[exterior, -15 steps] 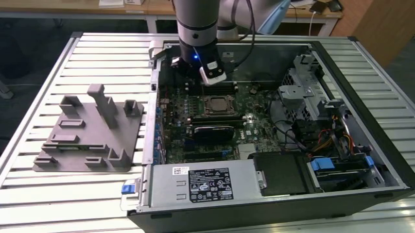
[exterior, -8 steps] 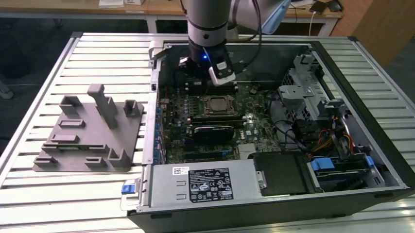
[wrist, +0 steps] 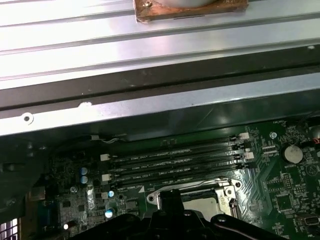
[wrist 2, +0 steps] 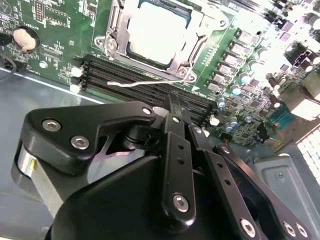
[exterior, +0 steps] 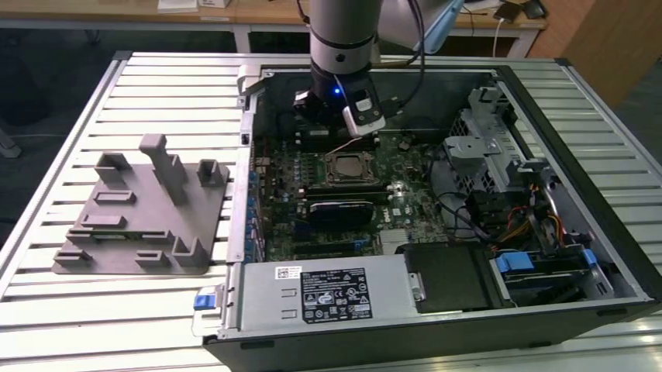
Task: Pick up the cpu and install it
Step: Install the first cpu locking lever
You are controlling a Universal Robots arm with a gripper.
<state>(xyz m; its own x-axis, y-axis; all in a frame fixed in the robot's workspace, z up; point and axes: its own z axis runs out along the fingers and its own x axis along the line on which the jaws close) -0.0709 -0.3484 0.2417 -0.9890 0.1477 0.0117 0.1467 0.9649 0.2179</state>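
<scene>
The cpu (exterior: 346, 166) is a silvery square chip lying flat in the socket on the green motherboard (exterior: 408, 186) inside the open computer case. It appears bright in the second wrist view (wrist 2: 156, 29) and partly behind the black gripper body in the first wrist view (wrist: 206, 204). A metal frame (wrist 2: 186, 56) surrounds it, and a thin wire lever (wrist 2: 145, 82) sticks out over the memory slots. My gripper (exterior: 329, 124) (wrist 2: 171, 102) hangs just above the board, over the memory slots beside the socket. It is shut and holds nothing.
Memory slots (wrist: 175, 160) run between the socket and the case wall (wrist: 150, 107). A black card (exterior: 342, 211), a power supply (exterior: 321, 294) and a drive cage (exterior: 497, 147) crowd the case. A grey fixture (exterior: 145, 209) stands on the slatted table at the exterior view's left.
</scene>
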